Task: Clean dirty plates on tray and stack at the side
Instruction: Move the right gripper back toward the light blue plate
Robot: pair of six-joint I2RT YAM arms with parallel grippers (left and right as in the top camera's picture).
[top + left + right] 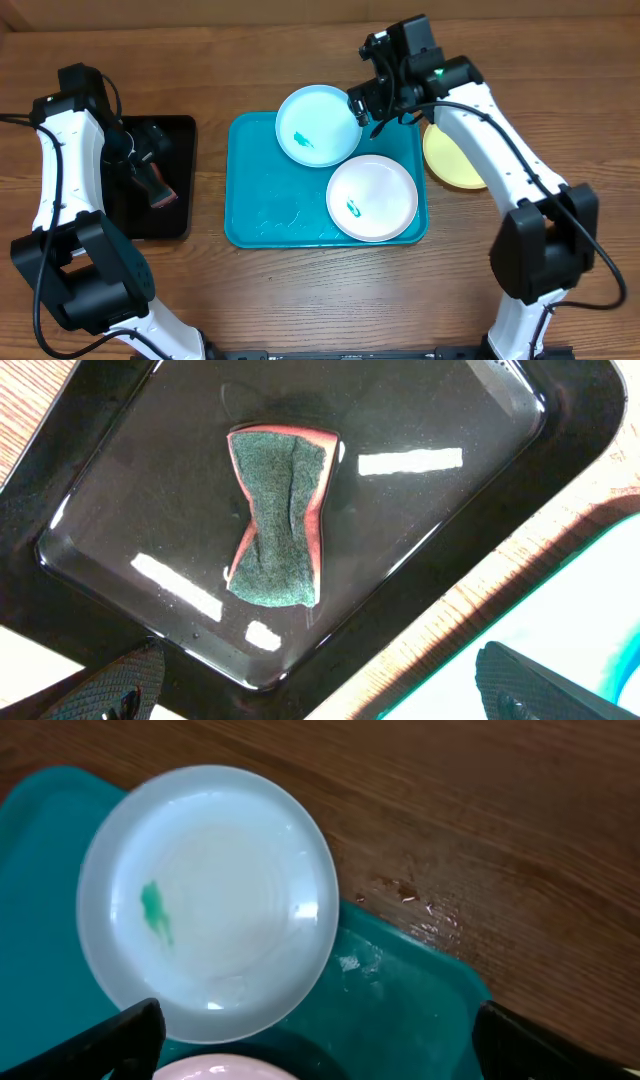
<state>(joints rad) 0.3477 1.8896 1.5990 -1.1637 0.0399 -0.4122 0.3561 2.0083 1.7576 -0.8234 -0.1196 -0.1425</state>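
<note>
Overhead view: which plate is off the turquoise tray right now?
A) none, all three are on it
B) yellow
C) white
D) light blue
B: the yellow plate lies on the bare table just right of the turquoise tray, partly under the right arm, while the light blue plate and the white plate both sit on the tray.

Blue plate [318, 123], white plate [372, 197] on turquoise tray [260, 200]; yellow plate [447, 162] beside
</note>
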